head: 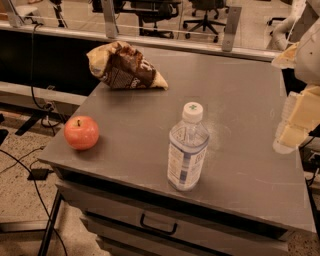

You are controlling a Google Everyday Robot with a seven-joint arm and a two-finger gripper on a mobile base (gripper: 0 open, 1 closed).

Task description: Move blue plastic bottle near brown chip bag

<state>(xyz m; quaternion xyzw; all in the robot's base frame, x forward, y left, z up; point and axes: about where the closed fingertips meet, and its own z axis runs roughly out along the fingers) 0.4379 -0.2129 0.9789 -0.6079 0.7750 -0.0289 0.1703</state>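
Observation:
The blue plastic bottle (pixel 187 148) stands upright near the front edge of the grey table (pixel 240 95), white cap with a green mark on top. The brown chip bag (pixel 125 67) lies crumpled at the table's back left corner, well apart from the bottle. My gripper (pixel 295 122) hangs at the right edge of the view, over the table's right side, to the right of the bottle and not touching it.
A red apple (pixel 81 133) sits at the table's front left corner. The table has a drawer with a handle (pixel 158 226) below its front. Office chairs (pixel 205 15) and a rail stand behind. Cables run on the floor at the left.

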